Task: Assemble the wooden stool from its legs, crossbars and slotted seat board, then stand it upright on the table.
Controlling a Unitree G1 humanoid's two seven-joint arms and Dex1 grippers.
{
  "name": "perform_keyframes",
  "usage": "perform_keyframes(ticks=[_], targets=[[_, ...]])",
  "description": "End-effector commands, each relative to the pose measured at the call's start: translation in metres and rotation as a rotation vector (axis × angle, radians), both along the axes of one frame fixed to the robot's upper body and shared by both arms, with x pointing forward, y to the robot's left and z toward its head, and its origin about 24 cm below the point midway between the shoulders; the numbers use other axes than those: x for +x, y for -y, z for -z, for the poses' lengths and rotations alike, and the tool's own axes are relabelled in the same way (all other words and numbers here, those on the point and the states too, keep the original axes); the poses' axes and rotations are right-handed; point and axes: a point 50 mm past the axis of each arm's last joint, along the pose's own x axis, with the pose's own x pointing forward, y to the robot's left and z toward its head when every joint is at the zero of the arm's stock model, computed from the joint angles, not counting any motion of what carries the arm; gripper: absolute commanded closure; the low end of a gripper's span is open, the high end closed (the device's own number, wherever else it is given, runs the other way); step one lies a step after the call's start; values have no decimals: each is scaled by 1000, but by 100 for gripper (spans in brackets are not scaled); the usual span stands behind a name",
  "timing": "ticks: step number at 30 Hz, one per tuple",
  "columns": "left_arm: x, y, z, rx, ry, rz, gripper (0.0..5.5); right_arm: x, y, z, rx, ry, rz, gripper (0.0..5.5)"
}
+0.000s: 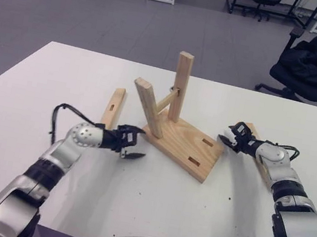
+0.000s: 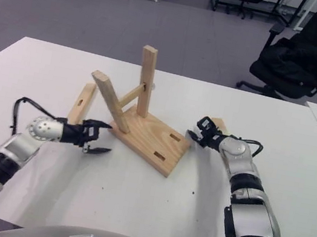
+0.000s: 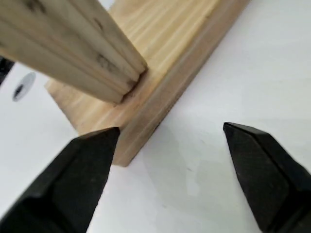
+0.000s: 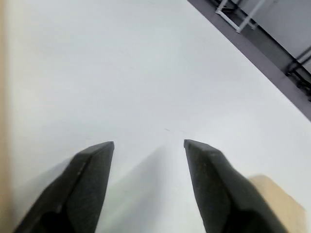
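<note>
My left gripper (image 1: 135, 143) is wide open and empty, low over the table (image 1: 28, 89), just off the near left corner of the seat board (image 1: 182, 142). The board lies flat. One leg (image 1: 180, 85) stands upright in it, the second leg (image 1: 148, 107) is tilted, and a crossbar (image 1: 166, 100) runs between them. A loose leg (image 1: 113, 107) lies beside the board's left edge. My right gripper (image 1: 227, 137) is open and empty, just beside the board's right corner.
</note>
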Motion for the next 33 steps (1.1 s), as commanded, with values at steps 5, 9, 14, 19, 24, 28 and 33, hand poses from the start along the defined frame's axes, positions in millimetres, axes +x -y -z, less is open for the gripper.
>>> perform_keyframes(ticks=[5, 9, 14, 19, 24, 28, 33], targets=[[31, 43, 23, -104, 2, -247, 153, -50, -28, 40, 165, -35, 4, 278], [33, 49, 22, -141, 18, -257, 153, -59, -40, 35, 228, 43, 222, 278], [30, 34, 18, -248, 15, -361, 153, -63, -14, 2, 309, 167, 470, 278], [25, 23, 8, -327, 58, -457, 153, -65, 62, -31, 223, 215, 555, 278], [10, 8, 7, -384, 49, -545, 153, -77, 97, -17, 162, 99, 581, 278], [3, 6, 7, -394, 26, -556, 153, -85, 105, -11, 227, 89, 637, 278], [0, 13, 7, -401, -1, -533, 153, -104, 112, 3, 224, 34, 671, 278]])
